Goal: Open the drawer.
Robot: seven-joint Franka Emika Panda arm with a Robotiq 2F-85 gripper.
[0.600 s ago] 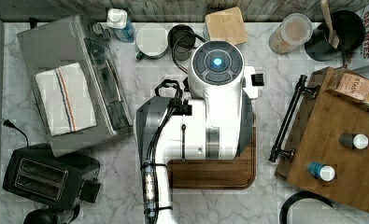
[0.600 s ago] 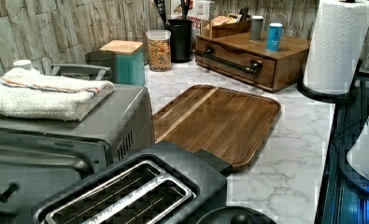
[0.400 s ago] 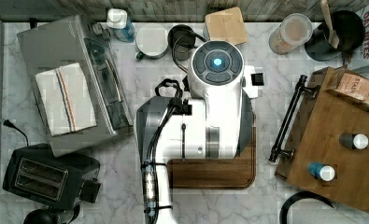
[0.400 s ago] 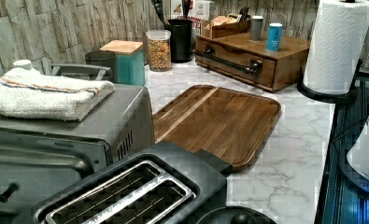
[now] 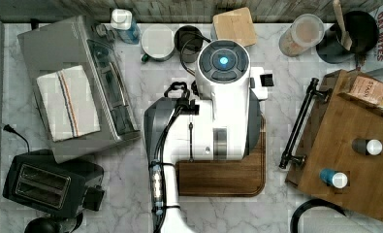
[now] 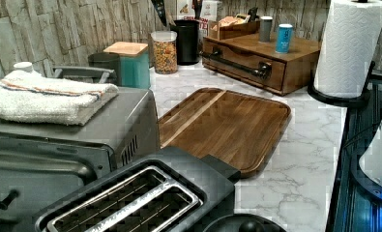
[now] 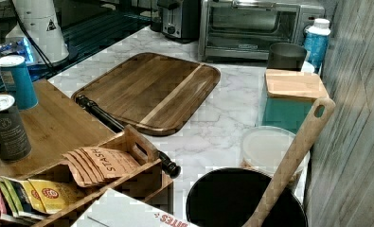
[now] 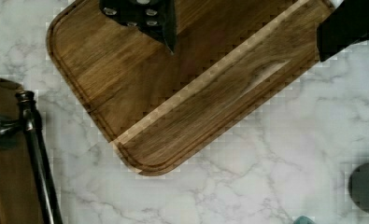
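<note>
The drawer [image 6: 249, 77] is the front of a wooden box unit [image 5: 344, 131] at the top view's right, and it sits flush with the box. Its long black bar handle [image 5: 298, 126] [image 6: 237, 63] [image 7: 123, 130] [image 8: 37, 154] runs along that front. My gripper [image 8: 245, 28] hangs open over the dark wooden tray [image 8: 173, 93] with nothing between the black fingers [image 8: 145, 18]. It is well apart from the handle. My white arm [image 5: 223, 111] stands over the tray [image 5: 228, 177] in the middle of the counter.
A toaster oven [image 5: 77, 102] with a folded towel and a black toaster [image 5: 48, 182] fill the top view's left. A teal canister [image 5: 233, 25], jar [image 5: 303, 34] and black utensil holder [image 5: 351, 31] line the back wall. Two small bottles [image 5: 368, 145] stand on the box. A paper towel roll [image 6: 350, 43] stands beside it.
</note>
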